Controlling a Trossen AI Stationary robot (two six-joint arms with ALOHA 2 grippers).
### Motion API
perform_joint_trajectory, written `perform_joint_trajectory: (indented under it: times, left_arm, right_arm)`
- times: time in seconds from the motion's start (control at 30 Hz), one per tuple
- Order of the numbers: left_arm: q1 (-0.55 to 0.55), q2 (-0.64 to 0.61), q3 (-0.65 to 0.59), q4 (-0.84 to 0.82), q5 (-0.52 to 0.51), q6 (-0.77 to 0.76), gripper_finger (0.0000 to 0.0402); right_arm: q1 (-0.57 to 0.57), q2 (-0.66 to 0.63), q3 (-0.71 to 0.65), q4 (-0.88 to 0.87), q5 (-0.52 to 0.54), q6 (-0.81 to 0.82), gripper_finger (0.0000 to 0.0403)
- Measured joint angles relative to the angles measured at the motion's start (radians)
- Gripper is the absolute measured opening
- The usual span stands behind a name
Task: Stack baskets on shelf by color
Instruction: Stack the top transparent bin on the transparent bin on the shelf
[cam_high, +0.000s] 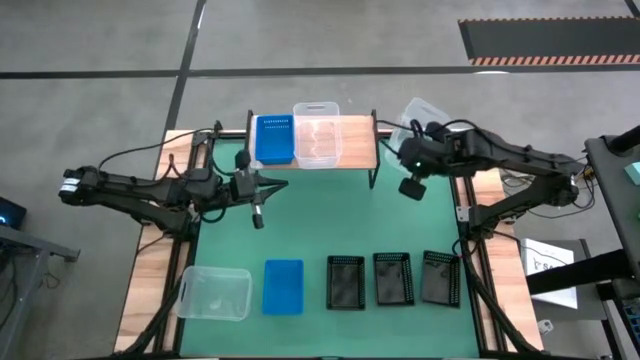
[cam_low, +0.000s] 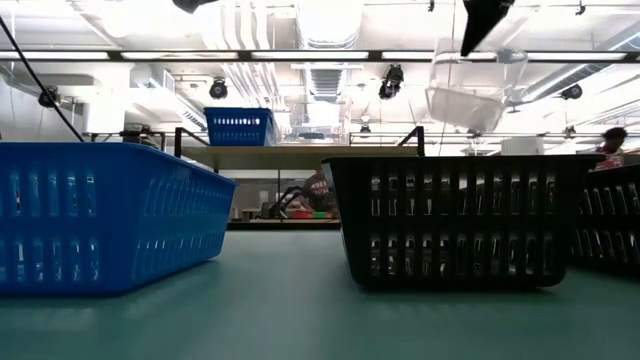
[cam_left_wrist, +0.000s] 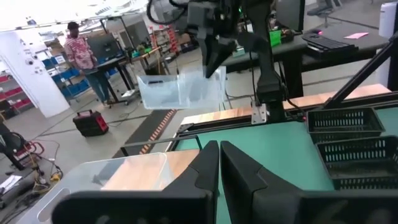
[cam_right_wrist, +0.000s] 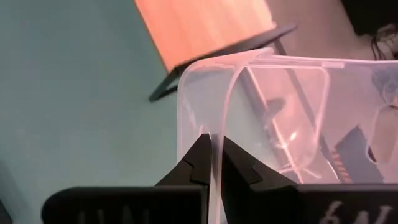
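I have a clear basket (cam_high: 420, 118) clamped by its thin wall in the right claw (cam_right_wrist: 213, 163), held up in the air just off the right end of the shelf (cam_high: 358, 143), tilted. On the shelf top there is a blue basket (cam_high: 273, 139) at the left end and another clear basket (cam_high: 317, 134) in the middle, touching it. So the step in hand, as I read it, is carrying this second clear one over to go with its match.

The left claw (cam_left_wrist: 219, 163) is closed on nothing, its fingers pressed together, hovering over the green counter (cam_high: 300, 235) in front of the shelf (just waiting, I think).

Near the front edge of the counter sit a third clear basket (cam_high: 215, 293), a blue one (cam_high: 283, 287) and three black mesh baskets (cam_high: 392, 278) in a row.

Next I need to swing the right arm left until the held basket is squarely above the clear one on the shelf, level it out, then lower it so it nests inside before letting go. The tilt is my worry: if it goes down crooked, a corner could catch on the rim below and push that basket against the blue one.
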Motion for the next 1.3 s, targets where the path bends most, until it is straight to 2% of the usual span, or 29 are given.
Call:
perform_joint_trajectory:
  times: [0.23,0.5,0.67,0.83,0.97,1.17,1.3]
  left_arm:
    - [-0.001,-0.013,-0.067,0.111,0.0,0.028,0.0]
    - [-0.001,-0.037,-0.072,0.124,0.0,0.028,0.0]
    - [0.0,-0.037,-0.075,0.124,0.0,0.027,0.0]
    - [0.0,-0.037,-0.078,0.123,0.0,0.028,0.0]
    - [0.0,-0.038,-0.079,0.123,0.0,0.03,0.0]
    - [0.0,-0.038,-0.08,0.123,0.0,0.031,0.0]
    - [0.0,-0.038,-0.08,0.123,0.0,0.032,0.0]
  right_arm:
    - [0.037,0.0,0.106,0.012,0.021,-0.043,0.0008]
    - [0.073,0.05,0.173,0.227,0.018,-0.191,0.0008]
    - [0.081,0.138,0.2,0.335,0.014,-0.332,0.0008]
    - [0.08,0.246,0.282,0.402,0.014,-0.447,0.0008]
    - [0.08,0.347,0.391,0.403,0.013,-0.513,0.0008]
    - [0.072,0.468,0.54,0.403,-0.092,-0.578,0.0008]
    - [0.058,0.525,0.606,0.385,-0.092,-0.604,0.0008]
